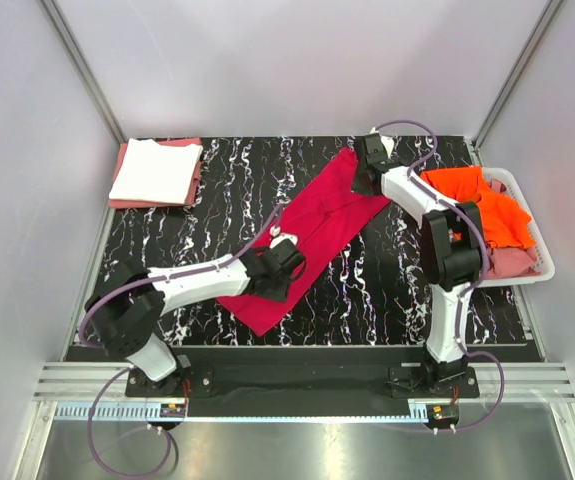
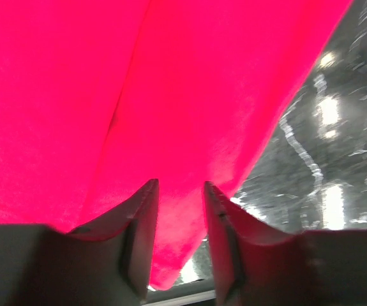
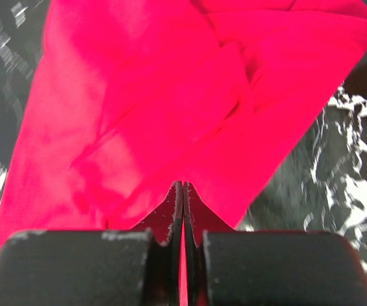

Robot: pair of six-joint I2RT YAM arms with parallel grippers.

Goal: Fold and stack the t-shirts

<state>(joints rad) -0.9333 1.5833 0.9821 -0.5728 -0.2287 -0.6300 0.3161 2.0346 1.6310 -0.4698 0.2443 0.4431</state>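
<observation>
We're over the black marbled worktop (image 1: 397,290), where the crimson t-shirt (image 1: 317,225) lies stretched diagonally across the middle. The right gripper (image 3: 182,186) is clenched, holding nothing, over the shirt's far part. The left gripper (image 2: 180,186) sits over the near half, jaws apart, clamping nothing. At the far left, a white t-shirt (image 1: 155,168) sits folded on a salmon-pink t-shirt (image 1: 196,183). On the right, an orange t-shirt (image 1: 482,205) fills the basket (image 1: 523,192).
</observation>
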